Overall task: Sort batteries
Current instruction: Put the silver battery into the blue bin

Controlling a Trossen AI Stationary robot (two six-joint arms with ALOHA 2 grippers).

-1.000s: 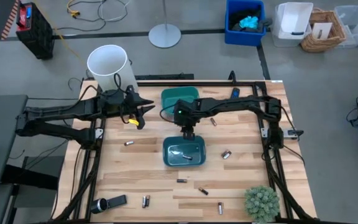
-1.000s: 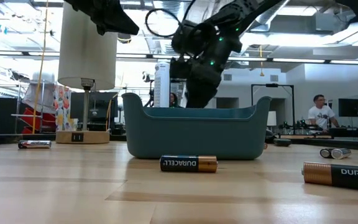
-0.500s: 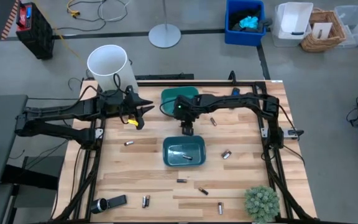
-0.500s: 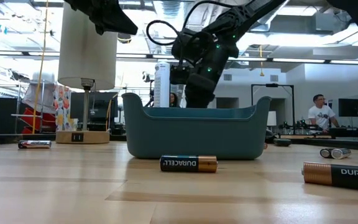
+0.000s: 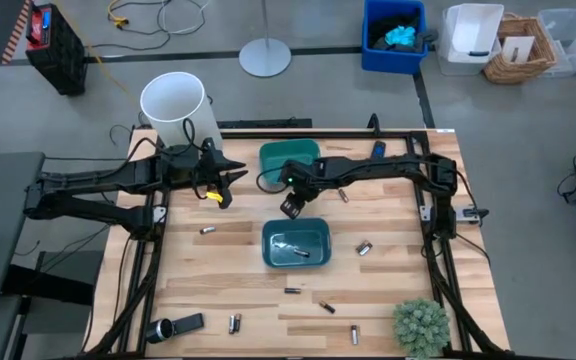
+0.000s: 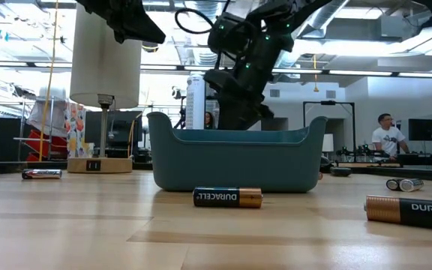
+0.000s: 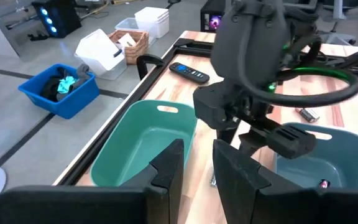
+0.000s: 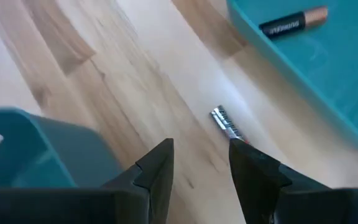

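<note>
Several batteries lie loose on the wooden table, among them one at the left, one at the right and one near the front. Others lie in the dark teal bin; one of these shows in the right wrist view. A lighter teal bin stands at the far side. My right gripper hangs open over the strip of table between the two bins, above a silvery battery, with nothing between its fingers. My left gripper waits, raised, at the far left, narrowly open, pointing toward the bins.
A lamp with a white shade stands at the far left corner. A green plant fills the near right corner, and a black device lies at the near left. A remote lies at the far edge. A person sits far off in the room.
My right gripper has rolled about the line of its fingers above the dark bin's far rim and stands a little nearer the far edge. Its fingers keep the same gap. The batteries and bins lie as before.
</note>
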